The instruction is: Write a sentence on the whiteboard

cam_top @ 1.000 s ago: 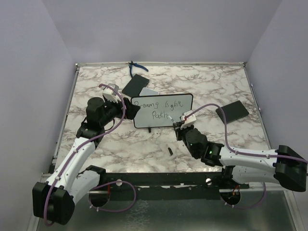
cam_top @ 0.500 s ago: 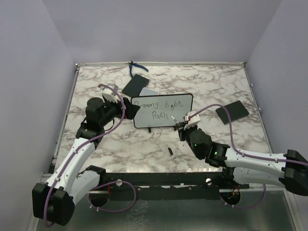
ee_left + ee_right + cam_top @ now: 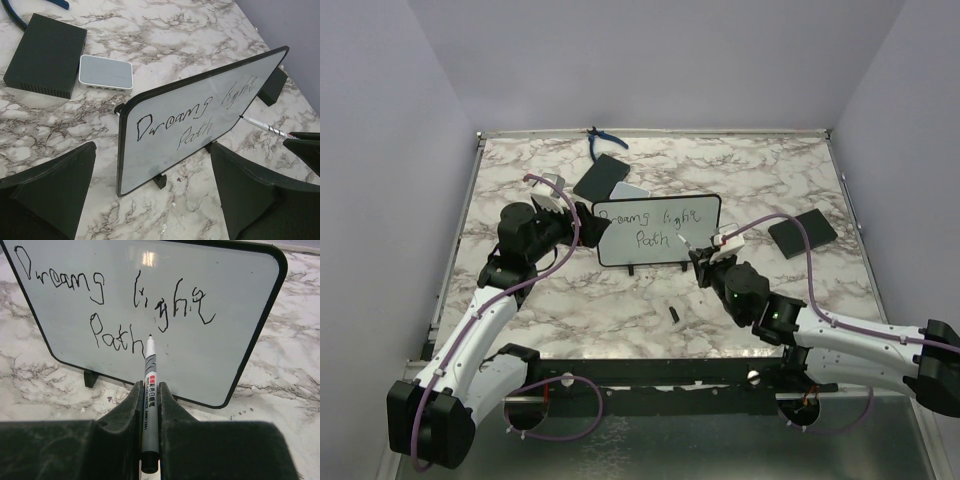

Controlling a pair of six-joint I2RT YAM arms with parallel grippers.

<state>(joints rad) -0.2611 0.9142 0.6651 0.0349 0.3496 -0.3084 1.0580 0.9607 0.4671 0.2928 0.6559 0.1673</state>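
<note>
A counter (image 3: 770, 180) of white marble pattern with grey-brown veins fills the middle. 3 plain pale lilac walls close it in: back wall (image 3: 650, 60) at 12 o'clock, left wall (image 3: 380, 200) at 9 o'clock, right wall (image 3: 910, 130) at 3 o'clock. A thin metal rail (image 3: 720, 130) edges the counter at 12 o'clock. A dull grey metal sheet (image 3: 670, 445) lies at 6 o'clock. Light is soft and even.

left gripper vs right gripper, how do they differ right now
The left gripper is wide open and holds nothing; the right gripper is shut on a marker. The left gripper sits at the "Dreams" end of the whiteboard; the right gripper faces its front, marker tip near the end of "Path". Both are black and aimed at the board.
</note>
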